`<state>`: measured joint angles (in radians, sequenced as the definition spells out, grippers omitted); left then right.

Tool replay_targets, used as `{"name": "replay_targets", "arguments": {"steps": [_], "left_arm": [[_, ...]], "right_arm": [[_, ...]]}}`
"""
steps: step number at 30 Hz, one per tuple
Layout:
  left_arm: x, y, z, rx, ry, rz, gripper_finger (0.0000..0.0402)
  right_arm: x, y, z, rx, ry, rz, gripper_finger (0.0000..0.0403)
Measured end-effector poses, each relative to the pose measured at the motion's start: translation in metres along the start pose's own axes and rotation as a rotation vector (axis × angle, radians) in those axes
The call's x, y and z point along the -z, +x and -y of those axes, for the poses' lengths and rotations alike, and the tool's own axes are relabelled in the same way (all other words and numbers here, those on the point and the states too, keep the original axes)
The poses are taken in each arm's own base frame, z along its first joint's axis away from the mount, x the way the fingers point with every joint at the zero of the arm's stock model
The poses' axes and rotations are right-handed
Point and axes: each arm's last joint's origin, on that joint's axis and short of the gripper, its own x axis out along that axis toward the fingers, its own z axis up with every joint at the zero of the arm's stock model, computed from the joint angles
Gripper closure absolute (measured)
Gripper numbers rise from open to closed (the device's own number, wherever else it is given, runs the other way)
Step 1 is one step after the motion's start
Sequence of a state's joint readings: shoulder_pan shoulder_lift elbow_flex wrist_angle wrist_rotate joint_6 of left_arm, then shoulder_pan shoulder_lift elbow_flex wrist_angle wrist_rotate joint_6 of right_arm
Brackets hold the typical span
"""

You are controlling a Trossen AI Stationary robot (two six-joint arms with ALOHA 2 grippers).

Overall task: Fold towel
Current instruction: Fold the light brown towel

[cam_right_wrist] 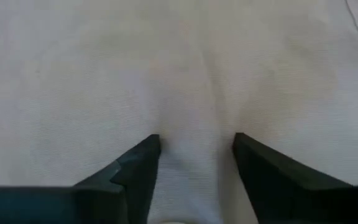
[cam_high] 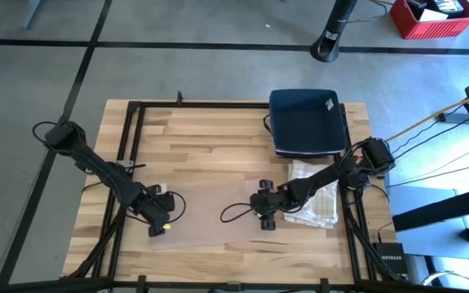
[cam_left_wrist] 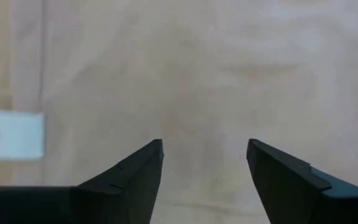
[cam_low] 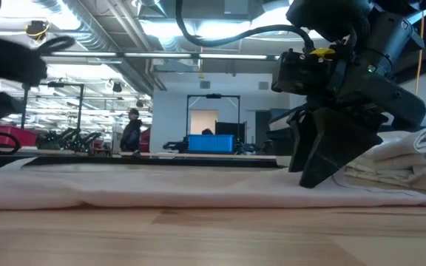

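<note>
We see both claws spread open over the thin, flat beige cloth towel (cam_high: 210, 213): left claw (cam_high: 158, 229) at nine o'clock, right claw (cam_high: 266, 220) at three.

Our left arm reaches in from the left side, and our left gripper (cam_high: 159, 221) points down with its two fingers (cam_left_wrist: 135, 180) spread apart. Our right arm stretches in from the right side, bent low. Our right gripper (cam_high: 266, 213) points down too, fingers (cam_right_wrist: 132, 171) apart.
</note>
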<state>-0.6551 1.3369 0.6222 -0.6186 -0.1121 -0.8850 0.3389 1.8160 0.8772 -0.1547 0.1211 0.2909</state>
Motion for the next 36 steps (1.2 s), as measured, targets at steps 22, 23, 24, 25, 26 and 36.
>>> {"name": "replay_targets", "arguments": {"steps": [22,23,24,25,26,36], "left_arm": [[0.014,0.022,0.007,-0.118,0.02,-0.058,0.035],[0.014,0.022,0.007,-0.117,0.011,-0.059,0.0367],[0.014,0.022,0.007,-0.116,0.009,-0.06,0.0382],[0.014,0.022,0.007,-0.115,0.009,-0.06,0.0391],[0.014,0.022,0.007,-0.114,0.008,-0.059,0.0395],[0.01,0.013,0.01,-0.11,-0.007,-0.035,0.0397]], "right_arm": [[0.003,0.0,0.0,-0.003,-0.032,-0.028,0.0317],[0.003,0.0,0.0,-0.003,-0.038,-0.028,0.0335],[0.003,0.0,0.0,-0.003,-0.04,-0.028,0.0351],[0.003,0.0,0.0,-0.003,-0.042,-0.028,0.0367],[0.003,0.0,0.0,-0.003,-0.042,-0.028,0.0382],[0.003,-0.009,-0.009,0.06,-0.104,0.014,0.0398]]}}
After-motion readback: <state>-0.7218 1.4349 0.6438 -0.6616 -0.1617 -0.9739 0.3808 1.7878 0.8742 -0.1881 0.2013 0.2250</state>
